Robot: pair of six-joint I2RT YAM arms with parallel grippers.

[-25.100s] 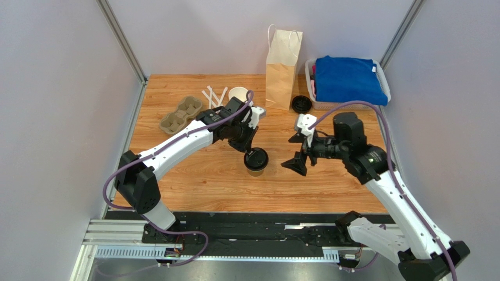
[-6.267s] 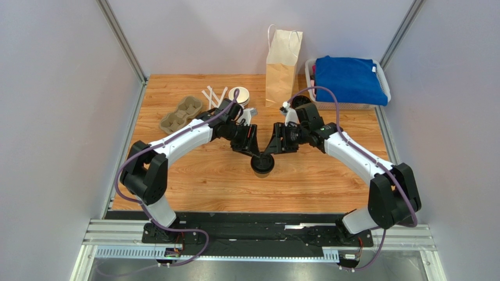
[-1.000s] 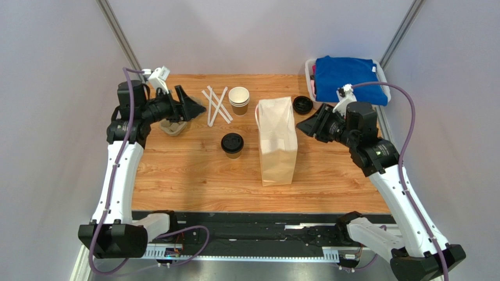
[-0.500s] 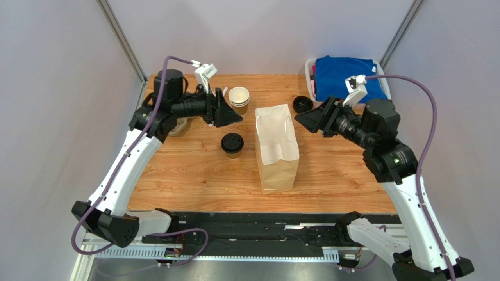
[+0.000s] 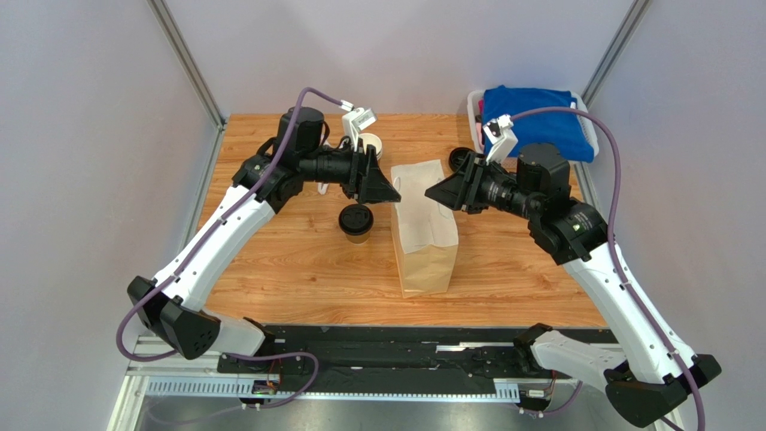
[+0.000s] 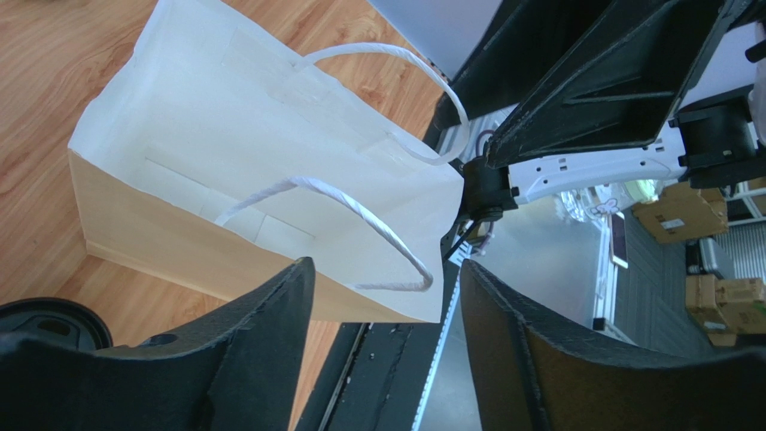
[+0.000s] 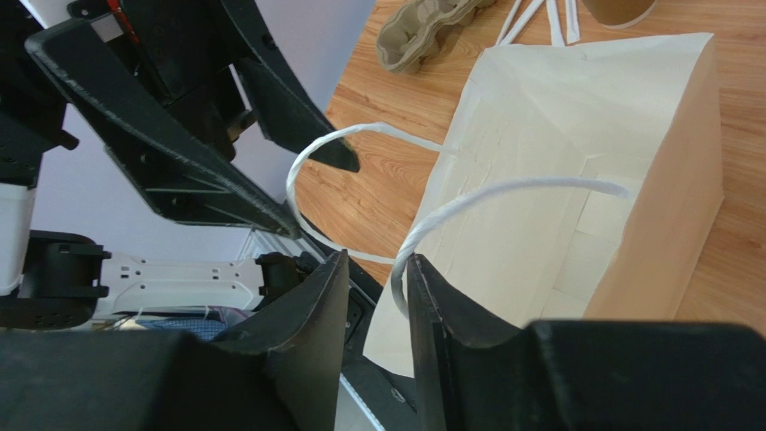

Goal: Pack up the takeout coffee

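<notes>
Takeout coffee (image 5: 357, 222) stood lidded on counter (image 5: 297, 260), just left of upright paper bag (image 5: 423, 229) | left wrist: left hand (image 6: 387, 269) spread at bag mouth, likely to open it | right wrist: right hand (image 7: 378, 260) narrowly parted astride handle (image 7: 503, 190), pinching nothing

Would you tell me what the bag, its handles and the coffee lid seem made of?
Bag: matte tan kraft paper, with sharp creases.
Handles: white twisted cord, probably paper.
Coffee lid: black, moulded rim, likely plastic.
</notes>
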